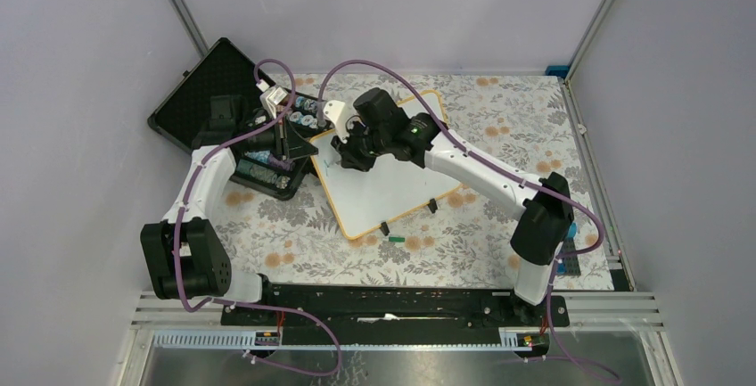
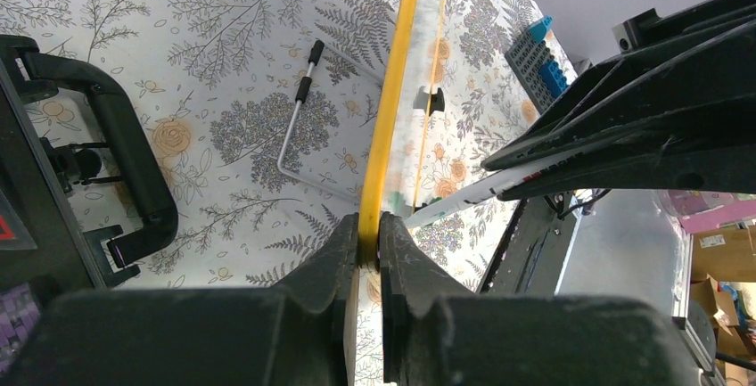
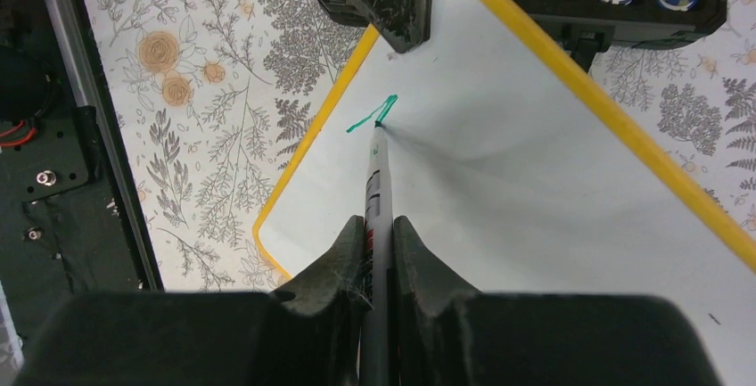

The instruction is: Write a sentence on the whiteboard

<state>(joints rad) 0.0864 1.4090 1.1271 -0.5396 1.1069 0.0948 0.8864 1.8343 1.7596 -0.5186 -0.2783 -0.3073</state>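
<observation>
Stands at the very start of the writing. Shows of the sentence (image 3: 364, 122) only a first short green hook, close to the corner of the whiteboard (image 1: 383, 194) that is next to the case (image 1: 201, 92); no letter to read yet. Finds the whiteboard in the middle of the table, on the flowered cloth (image 1: 294, 243), turned askew, its two black feet on the near edge.

Pinches the yellow rim of the whiteboard with the left gripper (image 2: 370, 225), jaws pressed together on it, probably to stop it from sliding. Clamps the marker (image 3: 376, 181) in the right gripper (image 3: 379, 230), jaws closed tightly around the barrel, tip down and touching the white surface at the end of the green hook.

Calls next, by my judgement, for light and even pressure on the tip and for small, controlled moves to finish the first letter. Calls then for steady progress across the white surface, with enough room left for the other words. Asks also for a firm hold on the rim, because a push from the tip could shift the whiteboard. Cannot tell whether the pinched edge is lifted off the cloth.
</observation>
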